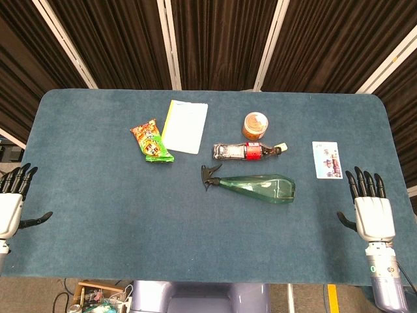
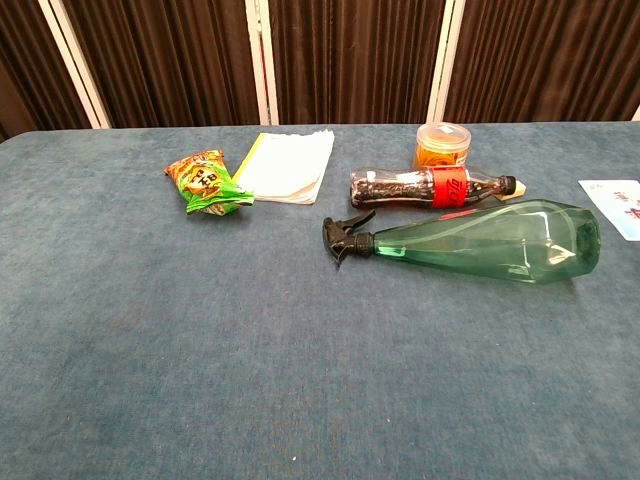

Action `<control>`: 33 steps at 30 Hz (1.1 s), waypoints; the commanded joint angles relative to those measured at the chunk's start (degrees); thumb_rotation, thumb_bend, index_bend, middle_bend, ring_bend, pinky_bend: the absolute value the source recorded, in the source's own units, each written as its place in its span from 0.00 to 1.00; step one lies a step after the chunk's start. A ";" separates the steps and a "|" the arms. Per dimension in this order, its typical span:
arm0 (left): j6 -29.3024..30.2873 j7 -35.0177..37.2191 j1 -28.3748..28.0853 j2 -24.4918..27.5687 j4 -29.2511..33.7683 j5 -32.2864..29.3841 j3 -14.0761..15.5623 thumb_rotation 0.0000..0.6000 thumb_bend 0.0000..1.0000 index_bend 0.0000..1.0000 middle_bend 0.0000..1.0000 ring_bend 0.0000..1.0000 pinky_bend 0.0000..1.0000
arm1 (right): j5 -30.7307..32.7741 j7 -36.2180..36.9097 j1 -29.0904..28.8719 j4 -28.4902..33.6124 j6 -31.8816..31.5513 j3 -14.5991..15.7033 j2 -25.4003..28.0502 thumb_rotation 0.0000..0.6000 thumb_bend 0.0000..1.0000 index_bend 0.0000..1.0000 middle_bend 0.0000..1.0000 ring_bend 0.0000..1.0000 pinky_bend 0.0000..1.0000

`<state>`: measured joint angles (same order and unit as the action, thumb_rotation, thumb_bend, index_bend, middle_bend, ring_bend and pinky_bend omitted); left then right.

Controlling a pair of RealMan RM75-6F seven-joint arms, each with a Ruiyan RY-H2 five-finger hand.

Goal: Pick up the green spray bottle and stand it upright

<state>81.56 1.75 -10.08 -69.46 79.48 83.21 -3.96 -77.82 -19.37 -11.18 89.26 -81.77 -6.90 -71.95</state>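
The green spray bottle (image 1: pixel 257 187) (image 2: pixel 490 243) lies on its side near the table's middle, its black trigger head pointing left and its wide base to the right. My left hand (image 1: pixel 12 202) hovers at the table's left edge, palm down, fingers spread, holding nothing. At the right edge my right hand (image 1: pixel 371 210) is likewise flat with fingers apart and empty, well right of the bottle's base. Neither hand shows in the chest view.
Just behind the spray bottle lies a cola bottle (image 1: pixel 249 151) (image 2: pixel 432 187) on its side, with an orange-lidded jar (image 1: pixel 255 125) (image 2: pixel 441 146) behind it. A white notepad (image 1: pixel 185 126), a snack packet (image 1: pixel 151 141) and a card (image 1: pixel 326 159) also lie on the blue table (image 1: pixel 98 215).
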 commanded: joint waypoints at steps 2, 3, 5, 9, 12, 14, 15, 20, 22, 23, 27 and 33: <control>0.02 -0.08 0.14 0.06 0.25 -0.09 0.02 1.00 0.09 0.00 0.00 0.00 0.09 | -0.33 -0.16 0.12 0.01 -0.08 0.27 -0.16 1.00 0.24 0.00 0.00 0.00 0.00; 0.03 -0.12 0.12 0.03 0.37 -0.14 -0.04 1.00 0.09 0.00 0.00 0.00 0.09 | -0.46 -0.26 0.16 0.01 -0.14 0.39 -0.36 1.00 0.24 0.00 0.00 0.00 0.00; 0.12 -0.37 -0.07 -0.08 0.44 0.11 -0.14 1.00 0.10 0.00 0.00 0.00 0.09 | -0.79 -0.61 0.24 0.15 -0.50 0.55 -1.09 1.00 0.24 0.00 0.00 0.00 0.00; 0.84 -1.63 -0.44 -0.46 0.05 1.03 -0.34 1.00 0.11 0.00 0.00 0.00 0.09 | -3.31 -4.48 -0.52 0.92 -0.60 1.77 -3.44 1.00 0.24 0.00 0.00 0.00 0.00; 1.74 -1.70 -0.09 -0.73 -0.20 0.98 -0.54 1.00 0.11 0.00 0.00 0.00 0.09 | -4.58 -10.88 -1.86 2.70 0.53 2.44 -5.21 1.00 0.24 0.00 0.00 0.00 0.00; 1.76 -0.58 0.17 -0.61 -0.41 0.42 -0.74 1.00 0.11 0.00 0.00 0.00 0.09 | -4.19 -18.01 -3.34 4.78 2.29 2.43 -6.93 1.00 0.24 0.00 0.00 0.00 0.00; 1.56 -0.03 0.19 -0.47 -0.51 0.15 -0.83 1.00 0.11 0.00 0.00 0.00 0.09 | -3.59 -20.75 -3.89 5.56 2.97 2.24 -7.67 1.00 0.24 0.00 0.00 0.00 0.00; -0.18 2.36 -0.18 0.23 -1.59 -1.26 -1.38 1.00 0.11 0.00 0.00 0.00 0.09 | 1.32 -33.76 -7.61 6.38 6.53 -0.23 -13.04 1.00 0.24 0.00 0.00 0.00 0.00; -0.92 2.79 -0.25 0.21 -2.10 -2.57 -1.92 1.00 0.11 0.00 0.00 0.00 0.09 | 3.32 -37.44 -9.21 5.60 7.93 -1.28 -15.02 1.00 0.24 0.00 0.00 0.00 0.00; -1.32 2.79 -0.27 0.16 -2.43 -3.48 -2.30 1.00 0.11 0.00 0.00 0.00 0.09 | 4.38 -39.22 -9.97 5.12 8.51 -1.79 -15.96 1.00 0.24 0.00 0.00 0.00 0.00; -2.94 3.35 -0.57 0.18 -3.25 -6.14 -3.52 1.00 0.11 0.00 0.00 0.00 0.09 | 8.76 -45.88 -12.84 3.42 10.25 -3.61 -19.49 1.00 0.24 0.00 0.00 0.00 0.00; -4.26 4.63 -0.87 0.46 -4.05 -7.81 -4.45 1.00 0.11 0.00 0.00 0.00 0.09 | 14.09 -52.58 -17.23 -0.08 12.02 -6.03 -24.18 1.00 0.24 0.00 0.00 0.00 0.00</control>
<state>77.42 6.28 -10.89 -69.05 75.53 75.52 -8.31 -65.19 -70.27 -27.01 90.55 -70.57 -11.85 -94.55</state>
